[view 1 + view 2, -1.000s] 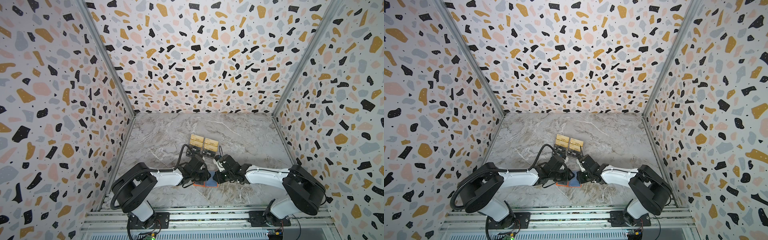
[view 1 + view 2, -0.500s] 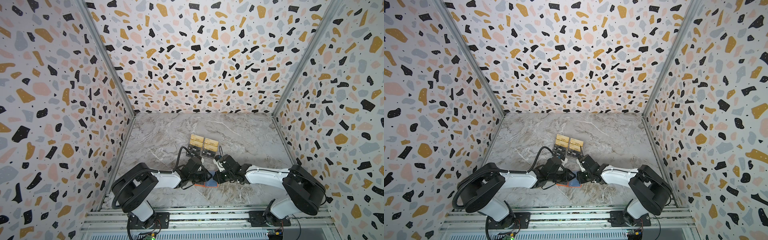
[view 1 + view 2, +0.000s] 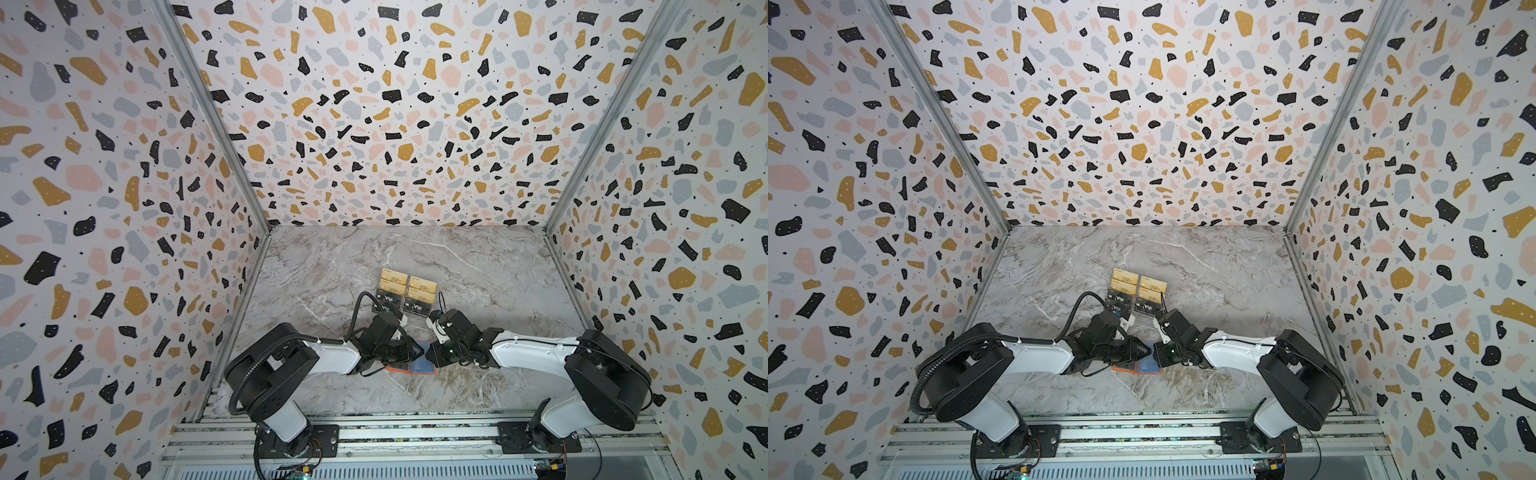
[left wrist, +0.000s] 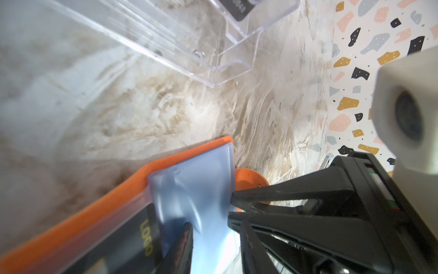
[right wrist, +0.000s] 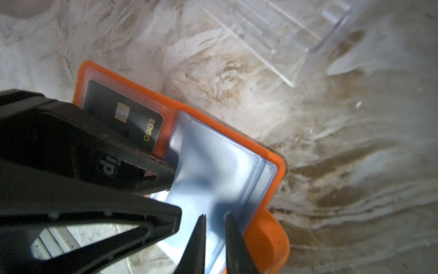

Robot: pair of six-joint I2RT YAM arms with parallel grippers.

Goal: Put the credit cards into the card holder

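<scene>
Marble-patterned tabletop (image 3: 478, 270) enclosed by speckled walls (image 3: 395, 124). An orange card holder (image 3: 411, 369) lies open near the front edge, between the two arms. One black card marked LOGO (image 5: 123, 113) already sits in a pocket on one page. The left gripper (image 5: 175, 194) is empty and part open over a clear sleeve (image 5: 213, 166) on the facing page. Jaws nearly together, the right gripper (image 4: 231, 206) is at that sleeve but does not pinch it. Judged progress: early, with one card stowed. Several gold and black cards (image 3: 407, 293) are left in the clear stand (image 4: 213, 59) just behind the grippers. The curled, floppy sleeve and closely set fingertips leave little room for entry.
</scene>
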